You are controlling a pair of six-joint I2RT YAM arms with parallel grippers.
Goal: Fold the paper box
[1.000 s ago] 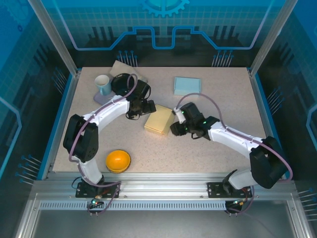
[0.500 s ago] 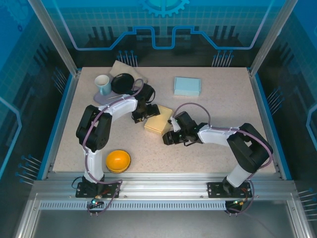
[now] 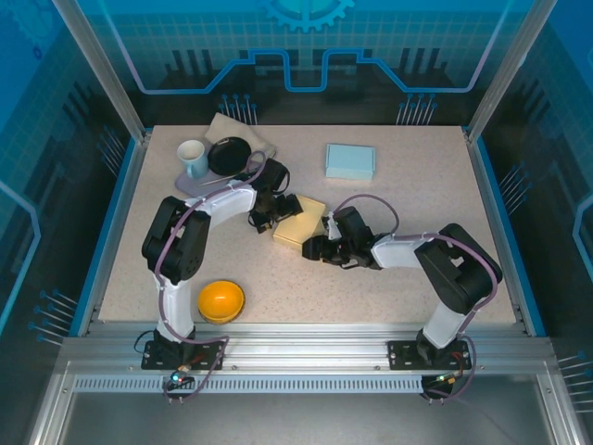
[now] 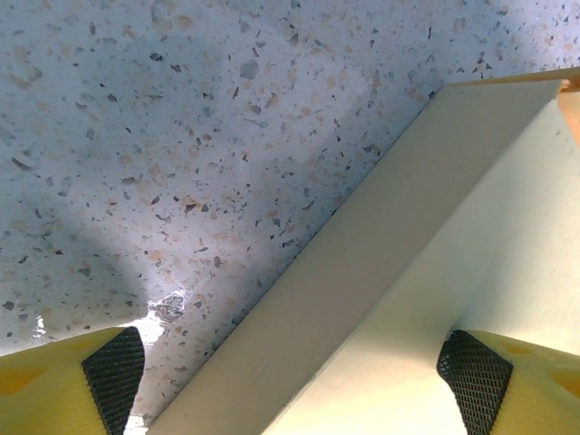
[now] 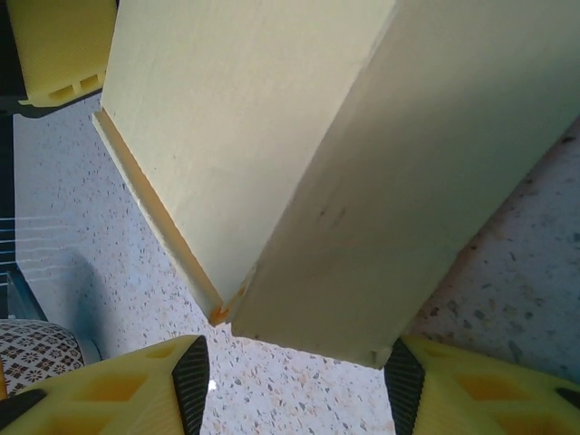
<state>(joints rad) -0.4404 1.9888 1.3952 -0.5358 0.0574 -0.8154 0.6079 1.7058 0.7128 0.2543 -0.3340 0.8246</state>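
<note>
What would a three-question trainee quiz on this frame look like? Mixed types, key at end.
1. True or false: the round orange bowl sits at the far edge of the speckled table.
2. Which thing are the left gripper and right gripper both at? A) pale yellow paper box B) light blue flat box C) black round dish
3. Fill in: the left gripper's jaws stand ___, one finger over the box, the other over bare table.
Key: 1 false, it sits at the near edge; 2 A; 3 open.
</note>
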